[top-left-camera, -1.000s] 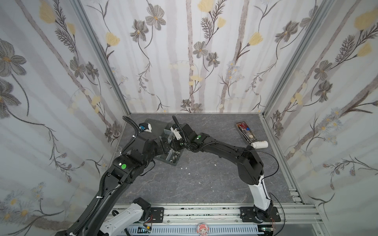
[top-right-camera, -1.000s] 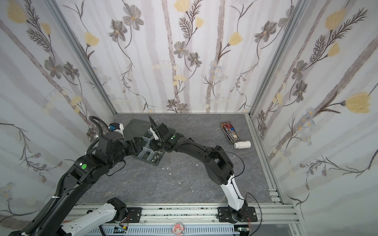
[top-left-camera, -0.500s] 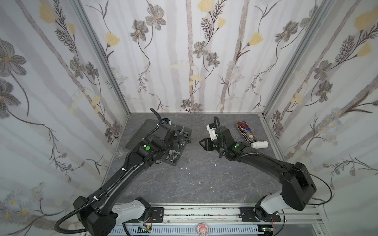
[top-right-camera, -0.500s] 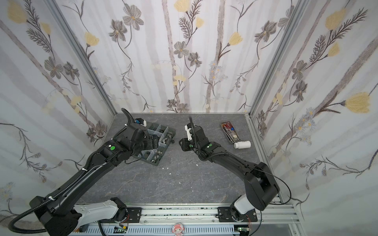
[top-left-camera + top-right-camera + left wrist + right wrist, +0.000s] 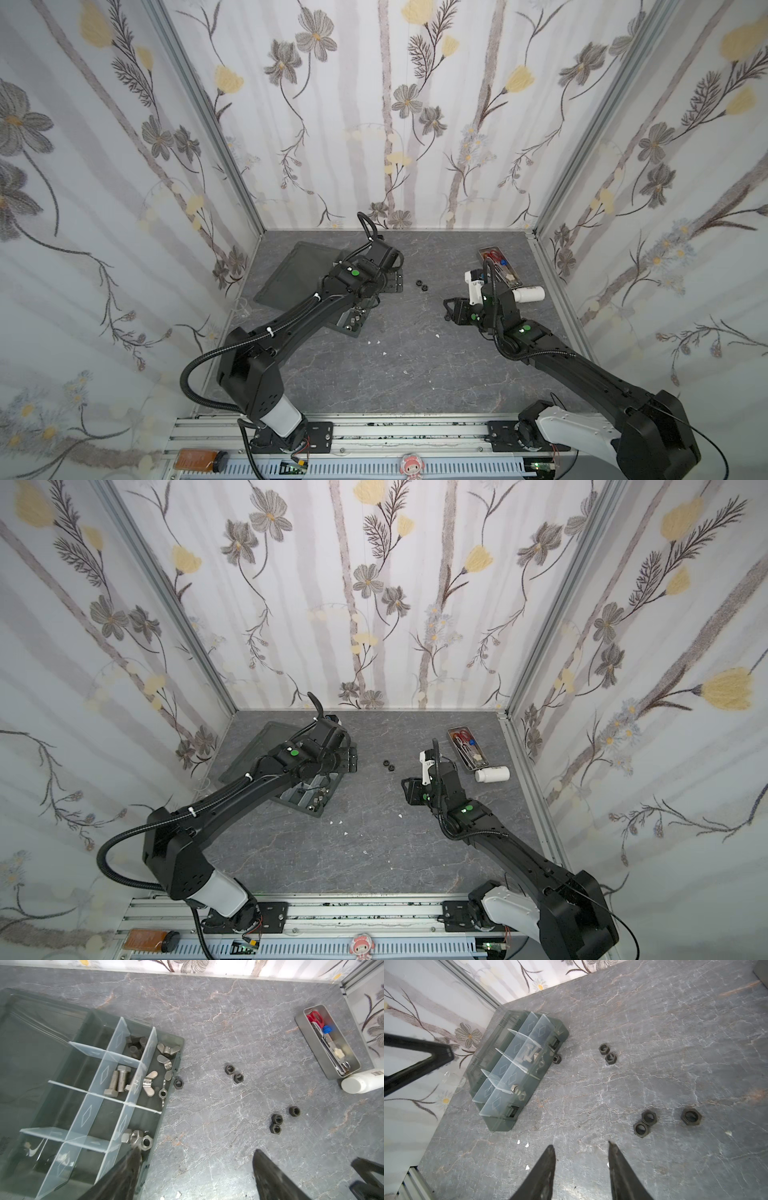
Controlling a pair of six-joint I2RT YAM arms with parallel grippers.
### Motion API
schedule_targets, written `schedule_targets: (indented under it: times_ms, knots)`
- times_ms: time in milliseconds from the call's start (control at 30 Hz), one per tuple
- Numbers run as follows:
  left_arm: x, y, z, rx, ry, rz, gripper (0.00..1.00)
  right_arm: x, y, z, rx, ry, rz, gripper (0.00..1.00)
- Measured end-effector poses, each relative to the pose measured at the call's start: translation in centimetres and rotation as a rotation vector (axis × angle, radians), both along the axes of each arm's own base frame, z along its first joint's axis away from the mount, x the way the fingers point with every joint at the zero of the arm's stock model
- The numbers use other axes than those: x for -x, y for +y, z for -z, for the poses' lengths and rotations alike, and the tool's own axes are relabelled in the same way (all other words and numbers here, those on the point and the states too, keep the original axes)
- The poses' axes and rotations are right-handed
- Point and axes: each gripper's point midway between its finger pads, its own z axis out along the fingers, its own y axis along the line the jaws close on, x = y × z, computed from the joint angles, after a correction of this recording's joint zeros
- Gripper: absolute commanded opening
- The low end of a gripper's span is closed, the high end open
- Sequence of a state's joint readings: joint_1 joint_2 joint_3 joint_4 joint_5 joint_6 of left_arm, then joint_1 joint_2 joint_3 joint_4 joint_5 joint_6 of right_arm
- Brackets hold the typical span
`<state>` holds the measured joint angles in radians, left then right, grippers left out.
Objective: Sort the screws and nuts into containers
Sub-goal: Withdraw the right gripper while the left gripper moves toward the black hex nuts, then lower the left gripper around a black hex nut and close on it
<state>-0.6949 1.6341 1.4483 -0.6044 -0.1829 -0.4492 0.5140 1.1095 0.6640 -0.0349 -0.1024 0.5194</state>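
Grey table (image 5: 415, 374), white crumbs (image 5: 378, 341) nearest. Right gripper (image 5: 581, 1145) narrowly parted, empty, three black nuts (image 5: 645, 1124) just beside. Left gripper (image 5: 197, 1149) spread wide, empty, over the box (image 5: 500, 1125) edge; screws (image 5: 119, 1082) inside, partly hidden under that arm (image 5: 307, 316). Two more nuts (image 5: 421, 285) mid-table, one nut (image 5: 178, 1083) touching the box wall. Tray (image 5: 303, 1022), bottle (image 5: 361, 1082) far right.

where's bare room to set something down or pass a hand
Widest bare table: front stretch between the arm bases, only white specks. Also the back strip between organizer box and metal tray. Crowded: the middle, with loose black nuts, and around the tray and white bottle.
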Motion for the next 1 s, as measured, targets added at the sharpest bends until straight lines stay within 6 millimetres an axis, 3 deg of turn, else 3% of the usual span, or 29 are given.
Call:
schedule_targets:
  times_ms: [433, 1000]
  knots:
    - [-6.7, -6.5, 6.2, -0.029, 0.084, 0.022, 0.76, 1.5, -2.1, 2.3, 0.018, 0.035, 0.036, 0.44]
    - [-10.9, -11.7, 13.9, -0.065, 0.154, 0.032, 0.71, 2.3, -2.6, 3.6, 0.046, 0.066, 0.030, 0.43]
